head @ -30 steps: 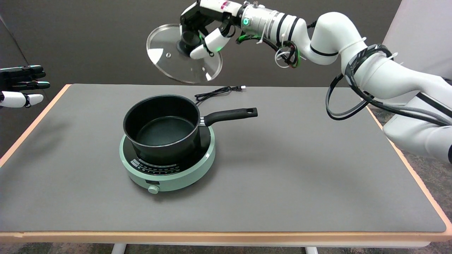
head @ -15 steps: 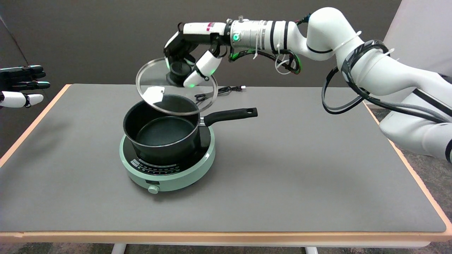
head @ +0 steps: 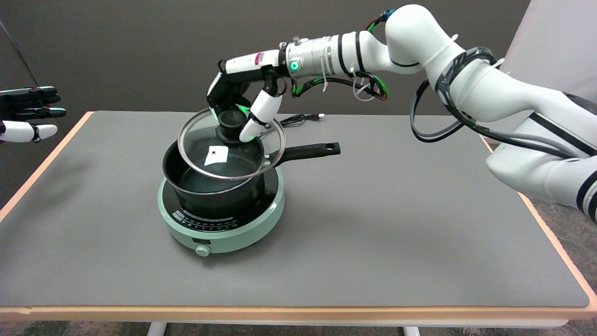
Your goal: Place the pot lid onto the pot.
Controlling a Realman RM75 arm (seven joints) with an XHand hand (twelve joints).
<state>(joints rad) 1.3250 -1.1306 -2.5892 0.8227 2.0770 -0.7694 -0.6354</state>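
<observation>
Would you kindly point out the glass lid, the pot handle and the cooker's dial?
glass lid (head: pixel 261 154), head view, on the glass near its right rim.
pot handle (head: pixel 310 150), head view, mid-grip.
cooker's dial (head: pixel 202 250), head view, knob face.

From my station I count one black saucepan (head: pixel 212 186), one glass pot lid (head: pixel 224 156), one mint-green induction cooktop (head: pixel 233 228), one black power cord (head: pixel 298 119), one grey-topped table (head: pixel 396 224), and two robot hands: right hand (head: pixel 240 105), left hand (head: pixel 28 113).
</observation>
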